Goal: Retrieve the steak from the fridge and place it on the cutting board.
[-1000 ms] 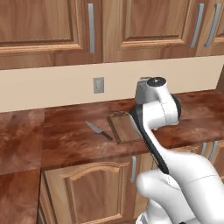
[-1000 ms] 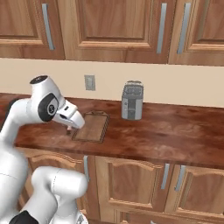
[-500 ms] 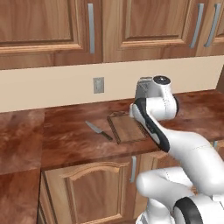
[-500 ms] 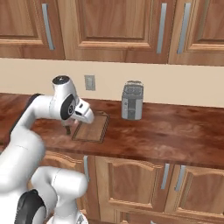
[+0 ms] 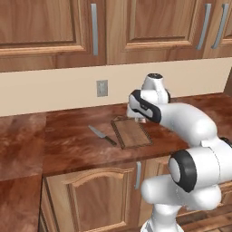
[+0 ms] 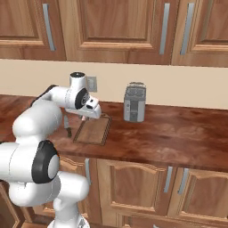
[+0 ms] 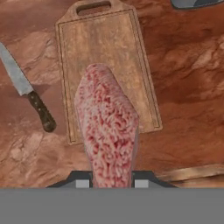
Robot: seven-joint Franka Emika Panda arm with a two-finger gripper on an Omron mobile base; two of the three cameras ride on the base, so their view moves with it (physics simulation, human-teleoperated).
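From my remote seat, the arm's white wrist hides the gripper [image 6: 83, 118] in the base views; I read it through the hand view, where the fingers pinch the steak [image 7: 108, 131] between them, its near end cut off at the bottom. The steak hangs above the cutting board [image 7: 106, 65]. A knife [image 7: 27, 95] lies beside the board, and a grey toaster [image 6: 134, 103] stands well apart on the countertop [image 6: 178, 133]. Since half a second ago the arm has reached farther over the board.
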